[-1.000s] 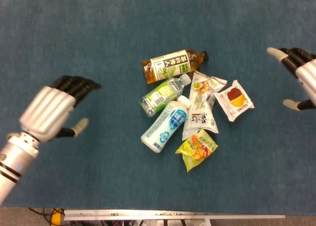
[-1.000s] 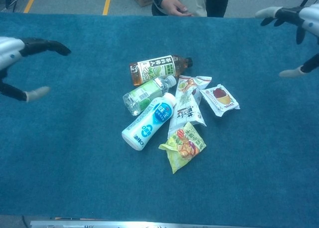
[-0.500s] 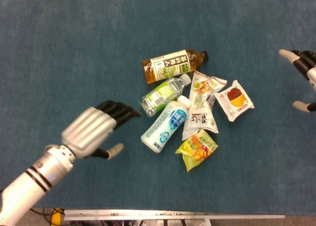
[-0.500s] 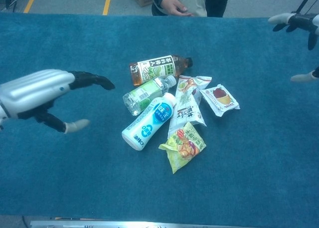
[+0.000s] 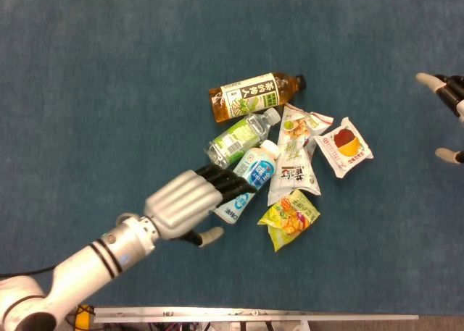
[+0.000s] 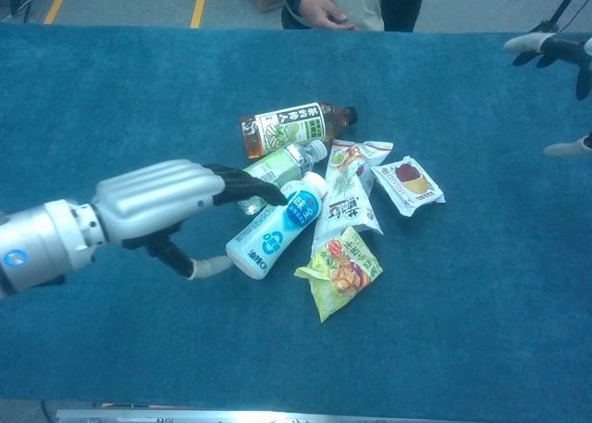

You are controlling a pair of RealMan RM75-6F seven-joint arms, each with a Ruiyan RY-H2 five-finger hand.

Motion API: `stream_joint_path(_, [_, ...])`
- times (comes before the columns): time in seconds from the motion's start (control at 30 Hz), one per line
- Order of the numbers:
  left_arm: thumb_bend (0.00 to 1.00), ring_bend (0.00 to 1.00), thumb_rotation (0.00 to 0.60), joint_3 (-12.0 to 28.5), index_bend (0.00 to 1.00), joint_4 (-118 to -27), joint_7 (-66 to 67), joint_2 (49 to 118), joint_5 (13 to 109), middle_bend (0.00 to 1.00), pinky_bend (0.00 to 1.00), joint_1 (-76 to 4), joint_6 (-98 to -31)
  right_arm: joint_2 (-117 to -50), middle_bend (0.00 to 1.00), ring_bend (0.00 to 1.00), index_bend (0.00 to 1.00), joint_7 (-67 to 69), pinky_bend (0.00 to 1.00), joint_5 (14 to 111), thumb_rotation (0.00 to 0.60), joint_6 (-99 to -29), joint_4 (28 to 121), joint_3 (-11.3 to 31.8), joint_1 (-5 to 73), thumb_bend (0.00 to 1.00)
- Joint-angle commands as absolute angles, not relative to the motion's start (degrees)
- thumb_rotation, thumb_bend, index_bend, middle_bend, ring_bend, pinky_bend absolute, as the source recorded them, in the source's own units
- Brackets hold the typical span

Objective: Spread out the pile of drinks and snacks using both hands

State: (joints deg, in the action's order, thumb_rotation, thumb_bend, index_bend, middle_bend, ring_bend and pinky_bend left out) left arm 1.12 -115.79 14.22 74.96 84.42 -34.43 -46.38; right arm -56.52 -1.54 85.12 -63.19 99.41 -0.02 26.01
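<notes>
Both sides of pile [image 5: 272, 161] open; left hand [image 5: 185, 200] over white bottle [image 5: 246, 182].

The left hand [image 5: 190, 204] had a ribbed silver metal back, black fingers [image 5: 233, 181] and a pale cream thumb tip. Its silver wrist bore black rings and a small blue light, running into a white forearm. The right hand [image 6: 566, 62] showed black fingers with pale tips.

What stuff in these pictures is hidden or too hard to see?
- Right hand: cut off by the right edge in both views; only fingertips show.
- White bottle: the left hand covers much of it in the head view; whether they touch is unclear.
- Person beyond the table: cut off by the chest view's top edge.
</notes>
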Motion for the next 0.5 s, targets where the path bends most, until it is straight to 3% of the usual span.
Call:
stream_joint_path(0.03, [0.35, 0.12, 0.600, 1.90, 0.05, -114.24, 18.55, 78.55, 80.24, 0.12, 0.15, -36.04, -45.53, -56.63, 0.21, 0.21, 0.05, -0.79, 0.47, 85.30, 0.600, -62.89, 98.75, -0.04, 25.86, 0.00])
stream_joint_path(0.27, [0.35, 0.03, 0.600, 2.26, 0.00, -112.48, 25.99, 83.97, 70.88, 0.00, 0.15, -37.78, -46.78, -56.84, 0.21, 0.21, 0.05, 0.93, 0.47, 85.54, 0.600, -62.46, 97.15, 0.02, 25.54, 0.00])
stream_joint_path(0.5, [0.35, 0.00, 0.600, 2.31, 0.00, -110.63, 30.71, 88.68, 63.49, 0.00, 0.14, -39.89, -48.57, -57.27, 0.21, 0.21, 0.05, 2.06, 0.47, 85.49, 0.600, -61.85, 96.15, 0.10, 25.36, 0.00])
